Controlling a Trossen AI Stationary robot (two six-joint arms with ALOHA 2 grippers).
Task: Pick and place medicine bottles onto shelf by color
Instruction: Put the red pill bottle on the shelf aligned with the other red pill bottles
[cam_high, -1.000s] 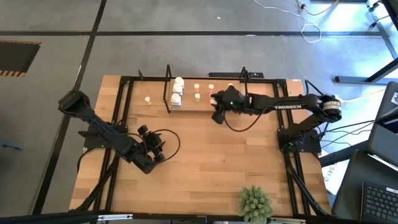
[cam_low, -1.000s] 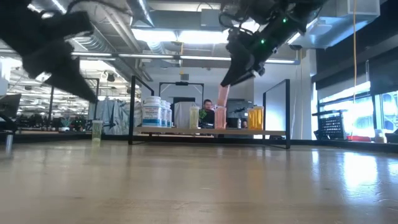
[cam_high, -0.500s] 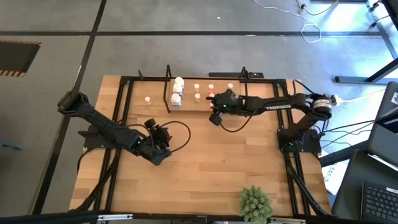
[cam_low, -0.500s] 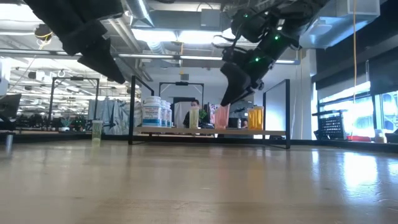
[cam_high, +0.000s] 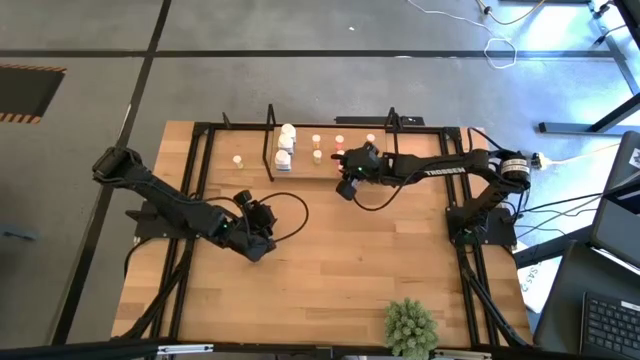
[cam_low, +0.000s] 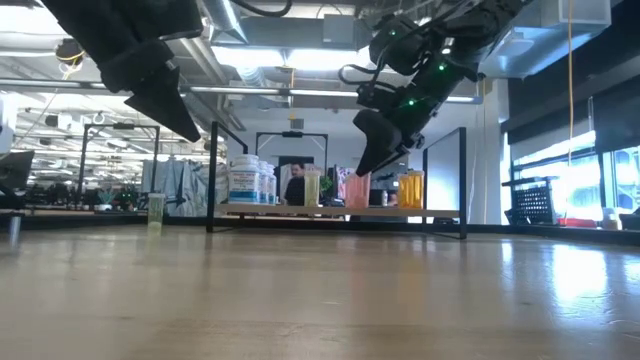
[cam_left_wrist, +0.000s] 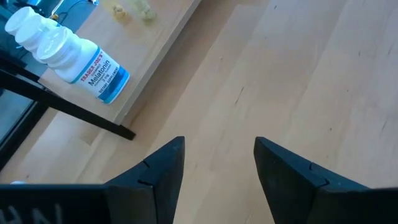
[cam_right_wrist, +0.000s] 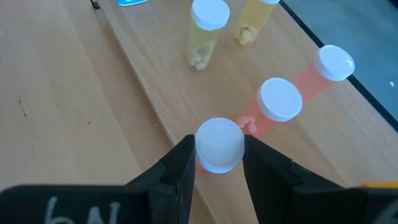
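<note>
I'm on the placing step: shelf (cam_high: 300, 168) at the table's far edge, right gripper (cam_right_wrist: 219, 163) over it clamping a pink bottle (cam_right_wrist: 219, 145), upright, cap up, axis vertical, beside two pink ones. Next I lower and release. Left gripper (cam_left_wrist: 217, 163) waits mid-table, open, empty.

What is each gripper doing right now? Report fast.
Left gripper: open, empty, above bare wood.
Right gripper: shut on a white-capped pink bottle at the pale shelf.
</note>
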